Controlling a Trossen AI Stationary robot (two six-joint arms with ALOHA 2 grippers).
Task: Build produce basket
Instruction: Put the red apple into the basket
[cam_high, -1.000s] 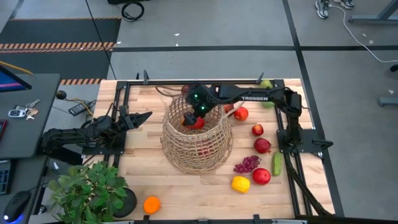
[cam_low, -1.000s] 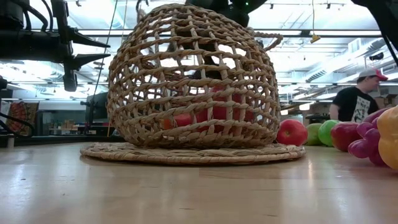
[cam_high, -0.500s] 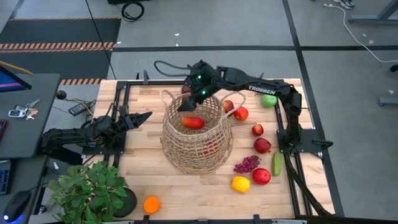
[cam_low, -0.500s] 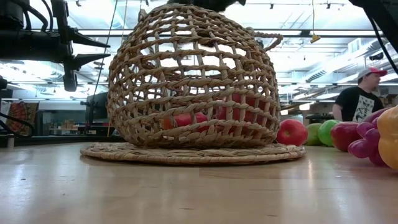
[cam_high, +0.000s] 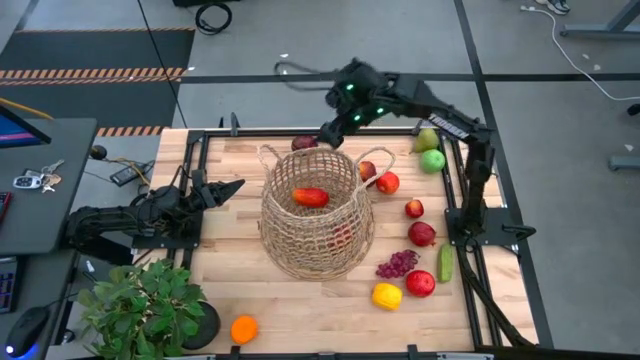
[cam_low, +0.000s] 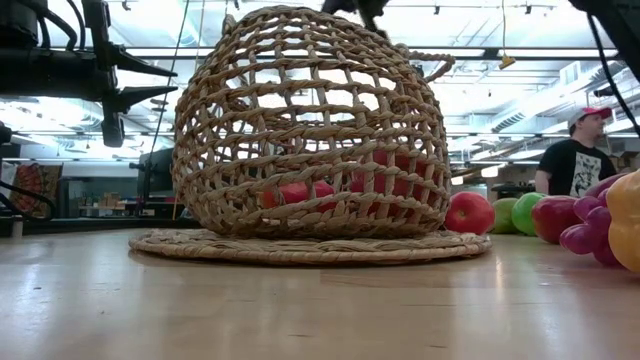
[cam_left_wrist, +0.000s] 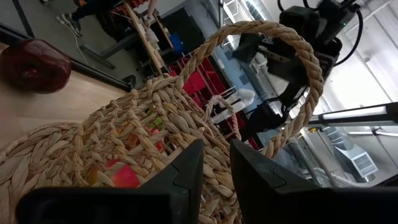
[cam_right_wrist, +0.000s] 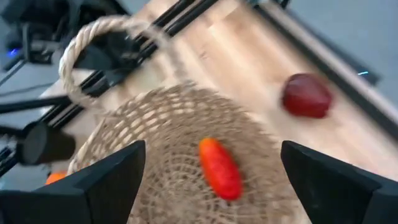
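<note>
Wicker basket (cam_high: 316, 222) sits mid-bench with the red pepper (cam_high: 310, 197) inside; our right end effector (cam_high: 330, 133), jaws apart and empty at its 12 o'clock, risks snagging a loop handle (cam_high: 378, 162) on the next reach, while left end effector (cam_high: 232, 186) waits slightly open at 9 o'clock.

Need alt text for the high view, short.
Top-down view: a wicker basket at the table's center holds a red pepper, with the open right gripper raised beyond its far rim. Apples, grapes, a lemon and a cucumber lie to its right; the left gripper waits slightly open at the left.
</note>
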